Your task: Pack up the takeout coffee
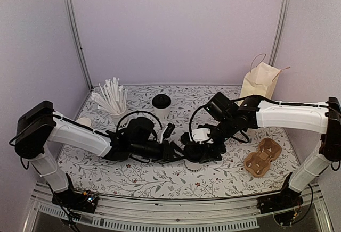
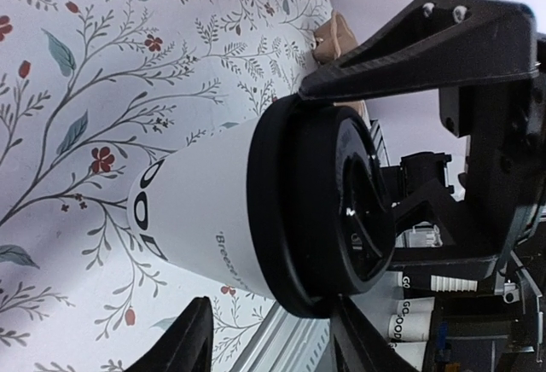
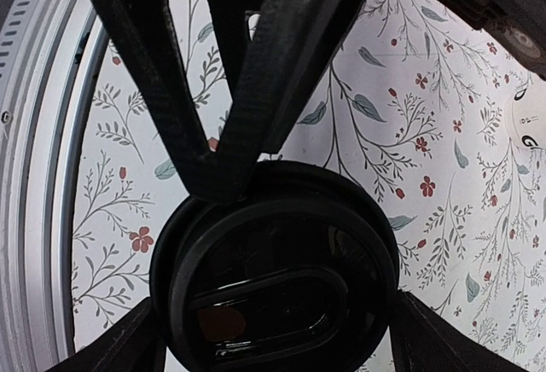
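Coffee (image 2: 196, 218) stands upright mid-table with its lid (image 3: 273, 304) on, well apart from the carrier (image 1: 262, 157) and the bag (image 1: 259, 83), so I'd call it nothing packed yet. Your left gripper (image 2: 271, 308) is beside it, about half open and your right gripper (image 3: 275, 299) sits wide around the lid. I can't tell if the right one grips, so you likely have the grab, carry and placement left.
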You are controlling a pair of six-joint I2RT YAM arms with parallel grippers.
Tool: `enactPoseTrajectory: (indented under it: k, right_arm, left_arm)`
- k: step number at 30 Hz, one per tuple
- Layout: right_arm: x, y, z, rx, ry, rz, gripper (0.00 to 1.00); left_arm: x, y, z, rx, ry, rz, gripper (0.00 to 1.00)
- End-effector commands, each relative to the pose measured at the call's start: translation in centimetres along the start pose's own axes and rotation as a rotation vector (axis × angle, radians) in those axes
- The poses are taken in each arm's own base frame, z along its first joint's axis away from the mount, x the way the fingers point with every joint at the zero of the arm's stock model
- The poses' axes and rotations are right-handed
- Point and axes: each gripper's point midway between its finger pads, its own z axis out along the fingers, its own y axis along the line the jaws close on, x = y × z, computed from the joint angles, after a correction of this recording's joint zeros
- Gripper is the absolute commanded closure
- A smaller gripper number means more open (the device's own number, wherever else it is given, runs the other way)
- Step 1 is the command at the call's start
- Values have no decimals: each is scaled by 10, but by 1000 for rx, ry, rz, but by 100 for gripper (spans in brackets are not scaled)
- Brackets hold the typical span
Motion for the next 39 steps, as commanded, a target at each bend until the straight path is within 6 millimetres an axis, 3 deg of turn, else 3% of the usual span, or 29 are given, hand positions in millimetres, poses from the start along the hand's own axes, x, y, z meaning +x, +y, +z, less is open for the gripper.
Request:
enactPoseTrajectory:
  k: [1,5,8,11,16,19,23,28,30,34,39]
  right_arm:
    - [12,8,19,-36,50,33,14]
    - [14,13,23,-55,46,45,20]
    - [16,19,29,-85,39,63,25]
    - [24,29,39,-117,46,85,30]
    - [43,48,58,-150,74,109,32]
    - [51,53,65,-153,83,121,32]
    - [53,59,68,-169,73,135,31]
    - [56,63,72,-182,77,156,31]
    - [57,62,72,-177,89,172,31]
    - [49,56,60,-144,64,164,31]
    - [35,44,39,-81,38,151,25]
  left_arm:
    - [-1,3,9,17,9,-9,52]
    - [3,18,11,-13,26,-63,54]
    - [11,42,12,-78,59,-151,57]
    - [37,74,14,-178,154,-240,58]
    - [105,123,1,-286,344,-369,61]
    - [120,141,-1,-326,374,-409,62]
    - [127,151,-2,-331,373,-463,62]
    - [120,150,1,-303,343,-494,63]
    - [105,138,7,-284,322,-413,62]
    - [53,86,15,-282,236,-130,56]
    - [7,28,2,-256,117,73,53]
